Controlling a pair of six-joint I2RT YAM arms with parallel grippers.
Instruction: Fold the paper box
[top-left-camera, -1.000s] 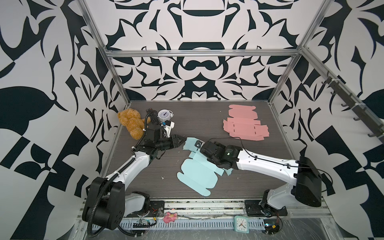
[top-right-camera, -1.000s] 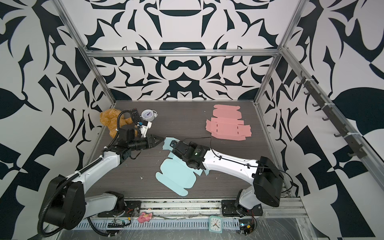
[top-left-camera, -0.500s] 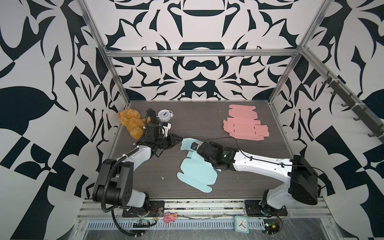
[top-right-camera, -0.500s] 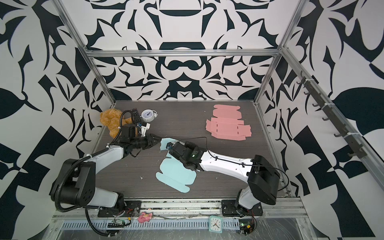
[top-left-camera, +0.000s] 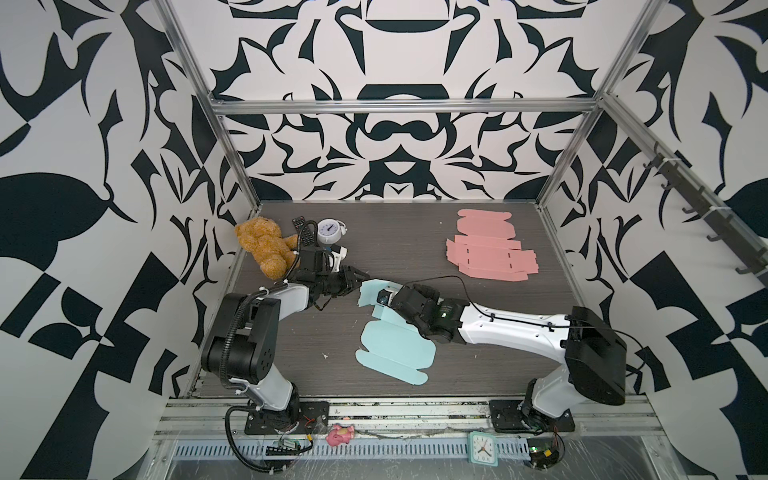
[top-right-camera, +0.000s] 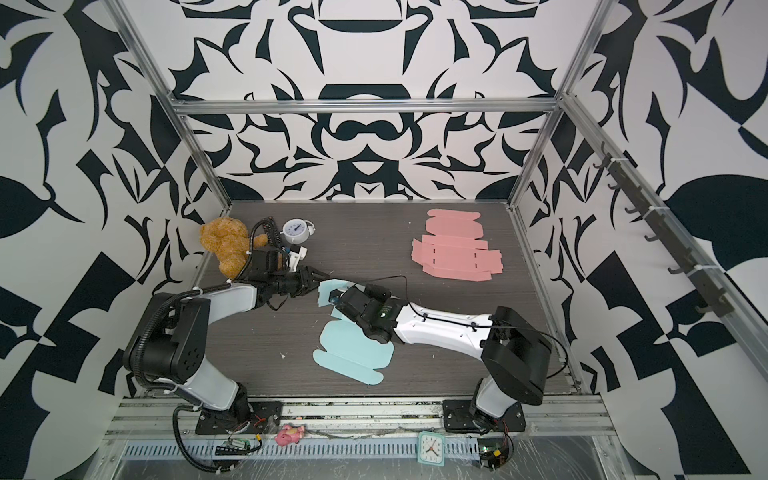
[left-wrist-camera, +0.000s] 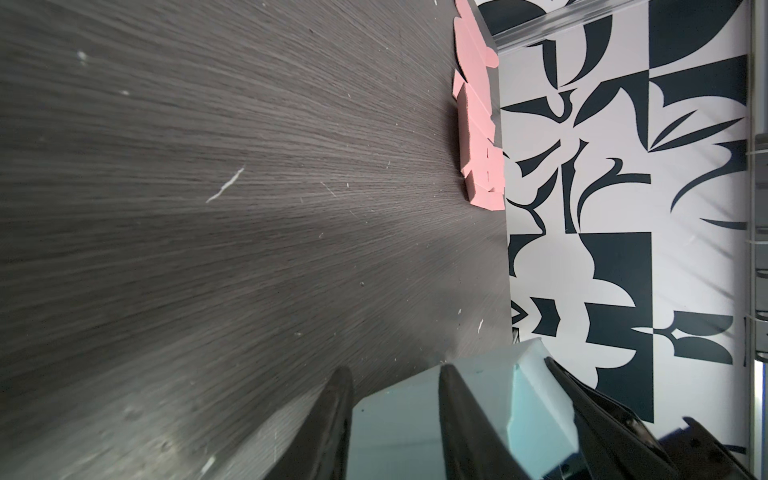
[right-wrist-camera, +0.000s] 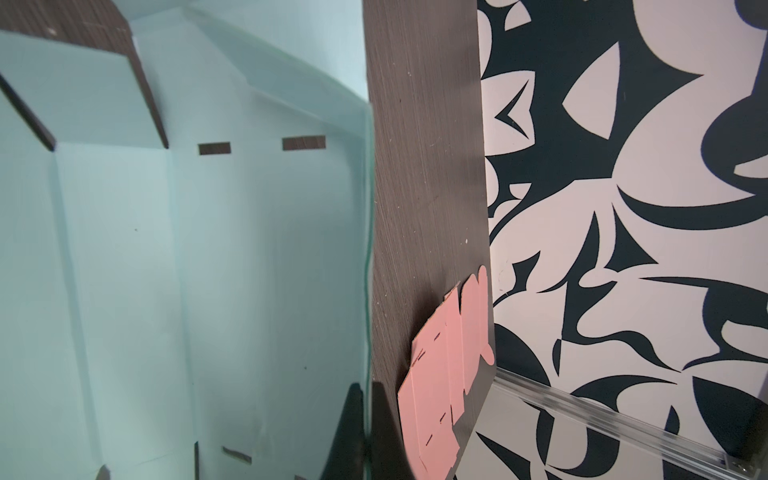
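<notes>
The light blue paper box (top-left-camera: 395, 349) (top-right-camera: 353, 345) lies unfolded in the middle of the table, its far flap (top-left-camera: 372, 291) raised off the surface. My right gripper (top-left-camera: 384, 297) (top-right-camera: 336, 299) (right-wrist-camera: 366, 386) is shut on the thin edge of that raised part; the slotted panels (right-wrist-camera: 208, 249) fill its wrist view. My left gripper (top-left-camera: 359, 277) (top-right-camera: 322, 276) (left-wrist-camera: 395, 370) points at the flap from the left, its jaws apart, and blue paper (left-wrist-camera: 395, 428) shows between its fingers (left-wrist-camera: 336, 415).
A flat pink paper blank (top-left-camera: 488, 249) (top-right-camera: 455, 253) (left-wrist-camera: 478, 137) (right-wrist-camera: 444, 374) lies at the back right. A teddy bear (top-left-camera: 264, 245), a remote (top-left-camera: 303, 232) and a white alarm clock (top-left-camera: 330, 230) sit at the back left, just behind the left arm. Patterned walls close three sides.
My right gripper has carried the blue flap a little leftwards, up to the left gripper. The left jaws have spread wider and that arm's elbow has swung.
</notes>
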